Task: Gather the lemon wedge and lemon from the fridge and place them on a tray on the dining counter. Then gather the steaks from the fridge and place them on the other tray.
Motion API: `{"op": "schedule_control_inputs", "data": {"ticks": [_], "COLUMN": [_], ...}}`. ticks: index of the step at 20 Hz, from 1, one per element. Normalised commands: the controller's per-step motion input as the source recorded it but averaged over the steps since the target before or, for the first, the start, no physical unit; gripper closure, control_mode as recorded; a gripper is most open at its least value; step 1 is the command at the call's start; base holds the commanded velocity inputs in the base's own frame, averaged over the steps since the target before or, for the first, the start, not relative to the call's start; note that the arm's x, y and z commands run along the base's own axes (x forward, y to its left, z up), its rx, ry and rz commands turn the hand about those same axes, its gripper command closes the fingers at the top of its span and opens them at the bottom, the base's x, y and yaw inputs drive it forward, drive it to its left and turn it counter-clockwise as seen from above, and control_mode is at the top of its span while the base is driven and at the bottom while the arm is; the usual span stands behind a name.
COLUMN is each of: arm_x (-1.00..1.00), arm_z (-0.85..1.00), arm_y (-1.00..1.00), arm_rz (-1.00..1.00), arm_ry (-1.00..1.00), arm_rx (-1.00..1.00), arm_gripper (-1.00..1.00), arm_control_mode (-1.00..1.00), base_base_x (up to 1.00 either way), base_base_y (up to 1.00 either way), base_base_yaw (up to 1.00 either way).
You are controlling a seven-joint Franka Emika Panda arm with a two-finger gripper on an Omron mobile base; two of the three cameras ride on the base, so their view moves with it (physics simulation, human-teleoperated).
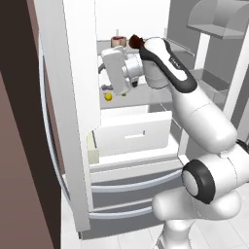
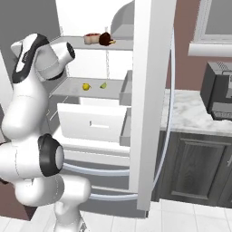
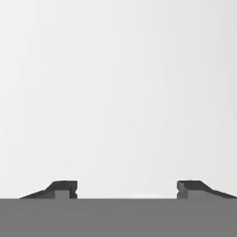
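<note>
L to R: small round yellow lemon (image 2: pixel 86 86) and pale yellow-green lemon wedge (image 2: pixel 103 85) both on fridge's grey middle shelf (image 2: pixel 68 87); nothing gathered yet, I judge. My claw (image 3: pixel 127 189): tips apart, grasping nothing.

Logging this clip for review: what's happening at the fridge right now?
The white robot arm is reaching into the open white fridge. Its claw stands open with nothing between its tips, facing a blank pale surface. The small yellow lemon and the yellow-green lemon wedge lie apart on the middle shelf, untouched. Reddish-brown food sits on the shelf above.
</note>
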Motion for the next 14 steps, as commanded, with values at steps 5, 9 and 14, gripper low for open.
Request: {"op": "schedule_control_inputs", "data": {"ticks": [5,9,14], "arm_x": [-0.55,-0.74,-0.86], "arm_z": [0.00,0.00,-0.02], "arm_y": [-0.14,-0.43,-0.58], "arm_rz": [0.02,0.00,0.00], "arm_ry": [-0.21,-0.25,-0.24], "arm_rx": [-0.15,-0.16,-0.13], "arm_gripper": [-1.00,-1.00,-1.00], "arm_control_mode": [-1.00,-1.00,-1.00], "base_base_x": [0.00,0.00,0.00], "base_base_y": [0.00,0.00,0.00], "base_base_yaw": [0.00,0.00,0.00]}}
